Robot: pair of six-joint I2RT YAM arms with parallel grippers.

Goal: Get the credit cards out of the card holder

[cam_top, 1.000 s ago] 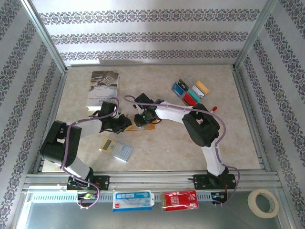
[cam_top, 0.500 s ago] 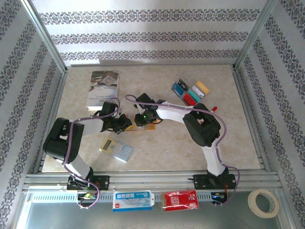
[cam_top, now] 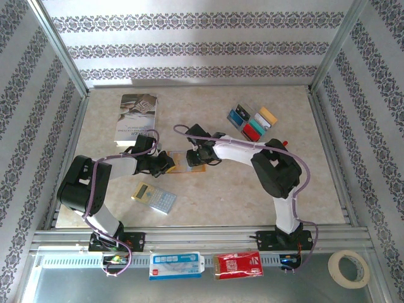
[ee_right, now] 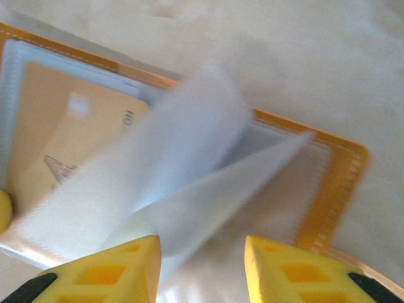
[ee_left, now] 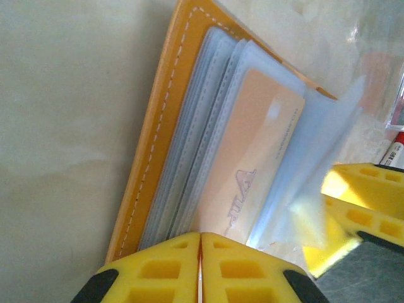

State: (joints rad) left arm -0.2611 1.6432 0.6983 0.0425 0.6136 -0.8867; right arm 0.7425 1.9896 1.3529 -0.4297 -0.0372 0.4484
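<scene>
Open card holder (cam_top: 180, 159), lying flat, long axis left-right

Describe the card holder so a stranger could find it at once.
Look at the middle of the table. The card holder lies open there, right of the grey book and calculator. Only it is orange-edged with clear sleeves.

Beige table (cam_top: 221, 196), grey book (cam_top: 136, 117), calculator (cam_top: 154, 198), open card holder (cam_top: 182, 161), credit cards (cam_top: 252, 122) apart
</scene>
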